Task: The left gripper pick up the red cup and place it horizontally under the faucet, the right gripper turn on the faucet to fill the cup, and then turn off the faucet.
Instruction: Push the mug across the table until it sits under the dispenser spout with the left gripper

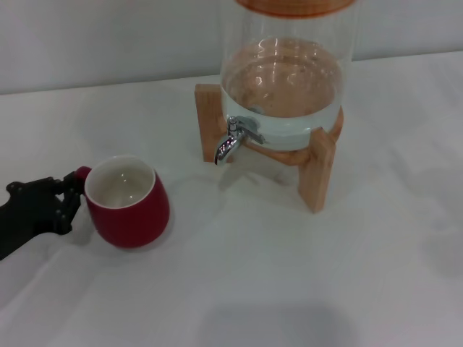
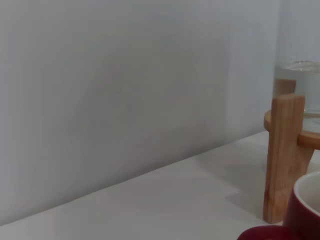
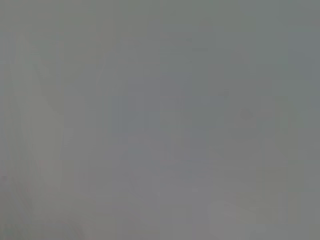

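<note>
The red cup (image 1: 128, 202) stands upright on the white table, its cream inside showing, to the front left of the faucet (image 1: 233, 141). Its small loop handle points left. My left gripper (image 1: 74, 196) reaches in from the left edge and is closed on that handle, holding the cup by it. In the left wrist view a part of the red cup (image 2: 305, 215) shows close by. The chrome faucet juts from the glass jar with its spout curving down and nothing under it. My right gripper is out of view; the right wrist view shows only plain grey.
A glass jar (image 1: 286, 72) holding water rests on a light wooden stand (image 1: 318, 170) at the back centre. One leg of the wooden stand (image 2: 282, 155) rises just beyond the cup. A white wall runs behind the table.
</note>
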Available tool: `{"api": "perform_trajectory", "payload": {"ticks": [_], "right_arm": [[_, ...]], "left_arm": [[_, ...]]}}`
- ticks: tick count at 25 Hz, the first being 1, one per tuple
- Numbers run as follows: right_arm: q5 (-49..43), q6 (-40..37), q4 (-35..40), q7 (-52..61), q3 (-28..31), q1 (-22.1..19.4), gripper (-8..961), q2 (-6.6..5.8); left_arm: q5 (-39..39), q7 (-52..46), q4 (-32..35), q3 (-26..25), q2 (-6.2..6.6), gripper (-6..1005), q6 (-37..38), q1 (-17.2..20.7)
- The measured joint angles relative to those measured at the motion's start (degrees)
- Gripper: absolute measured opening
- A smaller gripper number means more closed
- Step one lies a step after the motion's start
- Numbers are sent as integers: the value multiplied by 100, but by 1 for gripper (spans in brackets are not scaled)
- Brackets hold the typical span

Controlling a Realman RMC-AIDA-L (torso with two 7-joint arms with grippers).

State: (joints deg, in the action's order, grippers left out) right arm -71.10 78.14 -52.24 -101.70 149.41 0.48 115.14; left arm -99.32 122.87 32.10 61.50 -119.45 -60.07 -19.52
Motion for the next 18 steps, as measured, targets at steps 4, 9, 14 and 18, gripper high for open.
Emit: {"api": "perform_trajectory", "payload": {"ticks": [4,9,14,18], "right_arm": [[0,13,3,7,-9,9,722,0],[0,35,4,9,-22,13,722,0],[0,107,4,10,-19,13,722,0],[0,127,4,10,-14,13,722,4]], "left_arm": [[0,33,-200,3,0,121,55,-248],[18,26,-349,4,-2,123,149,-490],[35,2,-552,113,-2,126,237,-725],[38,0,-723,218,0,128,371,-909]]}}
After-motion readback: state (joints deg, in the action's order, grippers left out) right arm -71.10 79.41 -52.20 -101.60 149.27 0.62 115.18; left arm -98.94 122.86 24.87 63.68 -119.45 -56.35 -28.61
